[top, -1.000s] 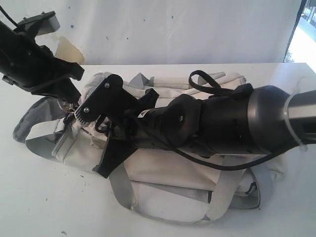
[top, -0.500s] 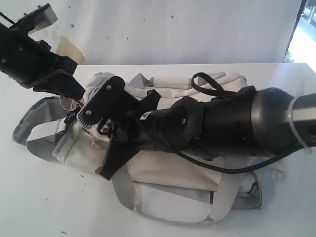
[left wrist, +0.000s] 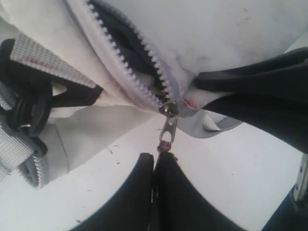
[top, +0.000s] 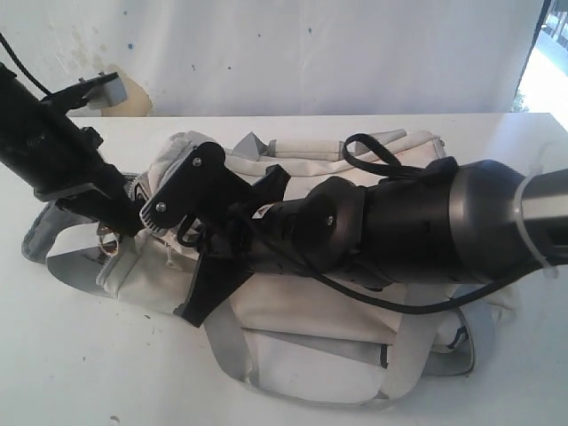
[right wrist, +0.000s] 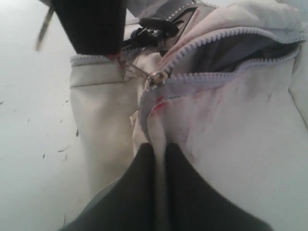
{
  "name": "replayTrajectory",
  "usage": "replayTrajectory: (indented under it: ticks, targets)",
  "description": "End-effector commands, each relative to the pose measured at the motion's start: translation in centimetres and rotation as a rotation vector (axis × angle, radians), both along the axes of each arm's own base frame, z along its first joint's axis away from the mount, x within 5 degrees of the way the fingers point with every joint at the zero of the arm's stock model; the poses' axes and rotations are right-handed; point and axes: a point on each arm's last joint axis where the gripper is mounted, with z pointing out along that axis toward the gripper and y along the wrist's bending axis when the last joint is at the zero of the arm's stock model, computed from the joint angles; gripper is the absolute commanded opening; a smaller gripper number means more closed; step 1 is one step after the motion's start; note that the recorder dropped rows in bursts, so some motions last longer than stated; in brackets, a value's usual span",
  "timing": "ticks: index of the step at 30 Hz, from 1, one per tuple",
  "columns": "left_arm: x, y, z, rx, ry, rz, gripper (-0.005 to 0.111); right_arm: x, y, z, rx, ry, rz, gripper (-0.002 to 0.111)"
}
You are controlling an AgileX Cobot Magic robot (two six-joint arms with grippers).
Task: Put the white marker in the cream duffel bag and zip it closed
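Observation:
The cream duffel bag (top: 302, 311) lies on its side on the white table (top: 80, 355). Its grey zipper (left wrist: 130, 62) is open, showing dark lining. My left gripper (left wrist: 156, 156) is shut on the end of the metal zipper pull (left wrist: 168, 130) at the bag's left end, where the left gripper (top: 111, 232) also shows in the exterior view. My right gripper (right wrist: 160, 150) reaches across the bag and is shut on a fold of cream fabric just below the slider (right wrist: 155, 78). The white marker is out of view.
Grey webbing straps (top: 226, 351) trail over the table in front of the bag. A black buckle (left wrist: 26, 110) sits on the strap beside the zipper end. The right arm (top: 417, 222) covers most of the bag's top. A white backdrop stands behind.
My left arm has dropped and moved toward the front left, still on the zipper pull. The right gripper has stayed on the bag's fabric.

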Motion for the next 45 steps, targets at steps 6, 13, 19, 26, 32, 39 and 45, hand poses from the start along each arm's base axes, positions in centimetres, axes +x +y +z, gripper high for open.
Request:
replayTrajectory:
  ticks: [6, 13, 19, 26, 32, 39, 45]
  targets:
    - [-0.1, 0.4, 0.0, 0.025, -0.015, -0.061, 0.0, 0.2, -0.3, -0.3, -0.006, -0.017, -0.021, 0.0]
    - [-0.1, 1.4, -0.5, 0.182, 0.018, 0.006, 0.0, 0.2, -0.3, -0.2, -0.005, -0.022, -0.024, 0.0]
    - [1.2, 2.1, 1.5, 0.272, -0.064, 0.066, 0.0, 0.2, -0.3, -0.3, -0.007, -0.023, -0.023, 0.0]
    - [1.2, 1.0, 2.3, 0.216, -0.082, 0.044, 0.0, 0.3, -0.4, -0.2, -0.005, -0.031, -0.03, 0.0]
    - [0.8, -0.6, 2.6, 0.108, -0.08, -0.003, 0.0, -0.3, -0.2, -0.7, -0.022, 0.031, 0.015, 0.0]
    - [0.8, -0.7, 2.7, 0.085, -0.072, 0.006, 0.0, -0.3, -0.2, -0.7, -0.015, 0.047, 0.009, 0.015]
    - [1.1, -1.1, 2.9, 0.037, -0.092, 0.035, 0.0, -0.4, -0.3, -0.3, 0.048, 0.099, -0.052, 0.054]
